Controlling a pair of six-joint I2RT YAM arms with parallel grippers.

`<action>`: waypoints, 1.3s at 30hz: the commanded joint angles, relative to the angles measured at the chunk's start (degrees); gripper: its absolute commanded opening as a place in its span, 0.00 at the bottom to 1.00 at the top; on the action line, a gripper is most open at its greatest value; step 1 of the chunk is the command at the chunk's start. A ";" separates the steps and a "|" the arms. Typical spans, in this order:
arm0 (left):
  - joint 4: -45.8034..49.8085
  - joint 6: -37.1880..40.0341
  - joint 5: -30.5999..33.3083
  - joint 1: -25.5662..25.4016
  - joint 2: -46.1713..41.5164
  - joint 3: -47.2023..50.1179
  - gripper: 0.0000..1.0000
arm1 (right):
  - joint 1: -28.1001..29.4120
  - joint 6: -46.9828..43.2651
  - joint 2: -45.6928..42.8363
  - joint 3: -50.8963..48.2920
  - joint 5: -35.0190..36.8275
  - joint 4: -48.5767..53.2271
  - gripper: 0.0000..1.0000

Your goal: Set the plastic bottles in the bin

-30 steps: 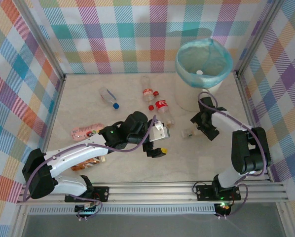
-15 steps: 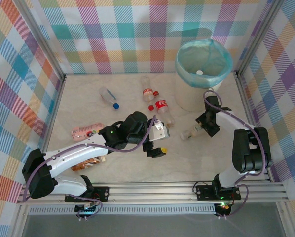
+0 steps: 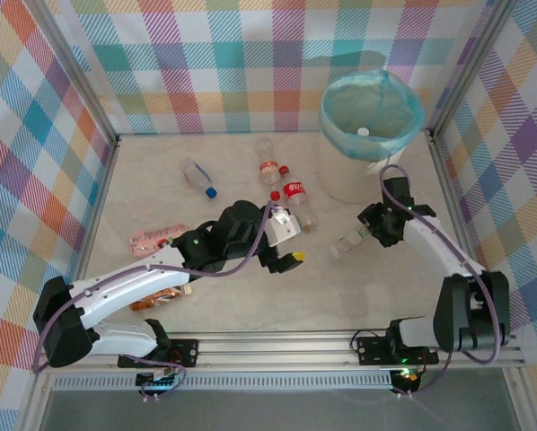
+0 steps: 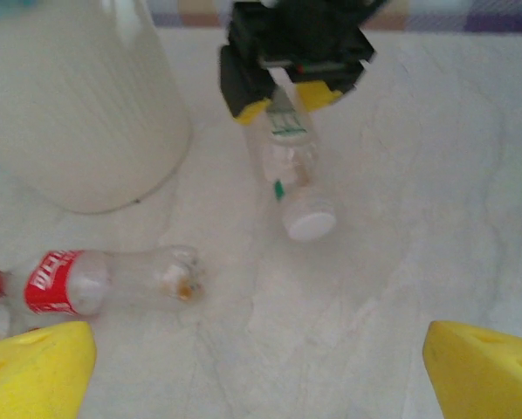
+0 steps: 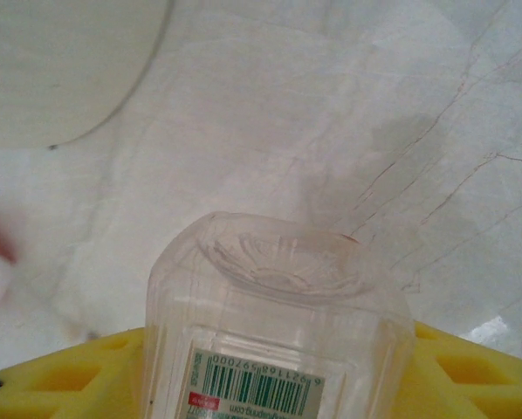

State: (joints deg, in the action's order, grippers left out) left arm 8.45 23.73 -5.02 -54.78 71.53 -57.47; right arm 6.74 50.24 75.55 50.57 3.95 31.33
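One clear crushed plastic bottle with white cap (image 3: pixel 347 242) clamped between yellow fingers (image 5: pixel 470 384) of right tool (image 3: pixel 365 235), right of tabletop centre, cap pointing toward left edge. Left tool (image 3: pixel 292 242) spread wide, holding nothing, near tabletop centre, just beside red-labelled clear bottle (image 3: pixel 296 201). Round white bin with teal bag liner (image 3: pixel 345 181) in far right corner, near held bottle, not touching. Pink-labelled bottle (image 3: pixel 156 240) near left edge.

Pale marbled table (image 3: pixel 340 296); bottles (image 3: pixel 297 202) scattered; bin (image 3: pixel 345 175) far right corner
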 commanded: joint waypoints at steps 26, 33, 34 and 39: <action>12.89 -31.20 15.37 14.09 11.34 -39.38 0.96 | 20.41 -21.46 5.46 59.53 9.07 22.82 0.40; 25.82 -38.87 6.39 19.62 29.30 -66.31 0.93 | 20.33 -36.34 16.25 76.34 22.59 8.26 0.33; 27.88 -39.46 5.46 19.78 32.09 -69.77 0.92 | 20.33 -39.26 17.53 76.91 24.74 4.63 0.33; 30.67 -42.12 1.35 19.85 38.98 -78.86 0.90 | 20.28 -56.26 28.02 85.94 38.38 -7.14 0.36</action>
State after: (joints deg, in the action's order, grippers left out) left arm 34.37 -15.11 0.73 -34.83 109.34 -133.64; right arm 26.83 8.01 98.54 132.16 31.05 34.92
